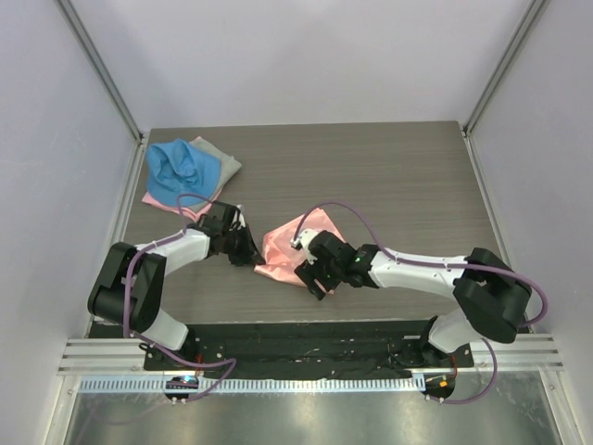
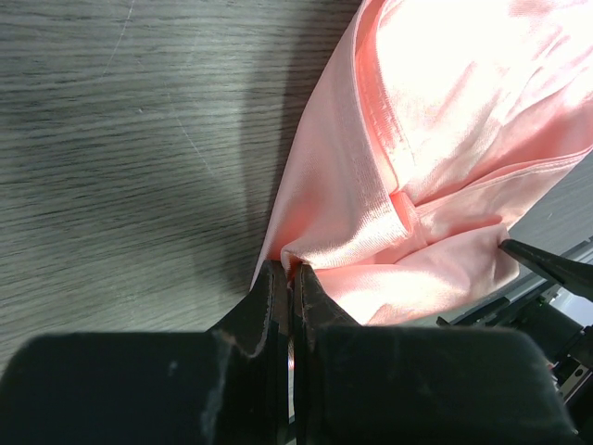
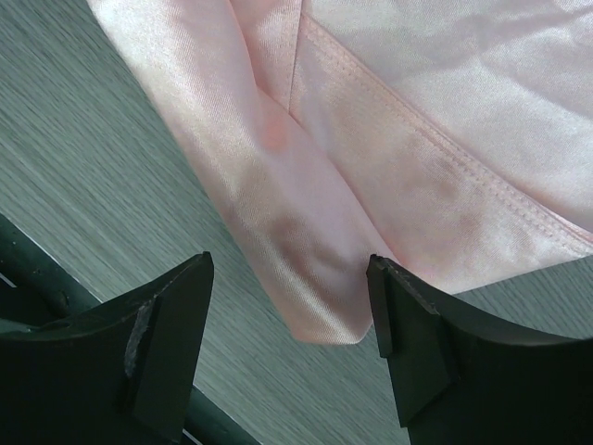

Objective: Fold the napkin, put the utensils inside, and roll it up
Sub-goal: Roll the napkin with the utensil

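Folding looks barely begun: the left gripper (image 2: 292, 276) pinches a corner of the napkin (image 2: 435, 139); the right gripper (image 3: 287, 278) hangs spread over its edge and should grasp there next.

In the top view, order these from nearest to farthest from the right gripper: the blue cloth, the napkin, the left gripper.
1. The napkin, just below the right gripper.
2. The left gripper, left of the napkin.
3. The blue cloth, far left corner.
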`<state>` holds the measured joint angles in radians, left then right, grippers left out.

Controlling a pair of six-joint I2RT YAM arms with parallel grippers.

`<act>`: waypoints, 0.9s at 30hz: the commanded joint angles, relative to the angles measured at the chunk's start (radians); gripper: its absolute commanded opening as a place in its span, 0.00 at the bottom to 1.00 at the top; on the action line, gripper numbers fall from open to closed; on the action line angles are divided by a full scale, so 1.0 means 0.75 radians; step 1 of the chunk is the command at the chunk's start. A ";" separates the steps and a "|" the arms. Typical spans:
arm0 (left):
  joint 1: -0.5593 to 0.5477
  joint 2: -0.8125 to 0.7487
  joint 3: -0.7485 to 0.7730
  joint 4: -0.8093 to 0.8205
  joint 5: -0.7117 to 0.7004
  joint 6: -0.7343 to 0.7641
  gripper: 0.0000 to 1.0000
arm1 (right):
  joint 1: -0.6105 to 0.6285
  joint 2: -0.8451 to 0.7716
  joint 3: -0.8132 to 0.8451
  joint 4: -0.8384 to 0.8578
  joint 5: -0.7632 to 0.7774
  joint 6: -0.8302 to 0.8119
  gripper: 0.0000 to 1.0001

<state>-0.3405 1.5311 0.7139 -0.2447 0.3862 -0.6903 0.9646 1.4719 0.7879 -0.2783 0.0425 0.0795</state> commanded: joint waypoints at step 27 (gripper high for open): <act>-0.002 -0.047 0.001 -0.056 -0.047 0.035 0.00 | -0.110 0.236 0.295 -0.302 -0.476 -0.016 0.09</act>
<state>-0.3405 1.5021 0.7120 -0.2672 0.3653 -0.6758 0.9154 1.6047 0.9520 -0.4389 -0.1577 0.0288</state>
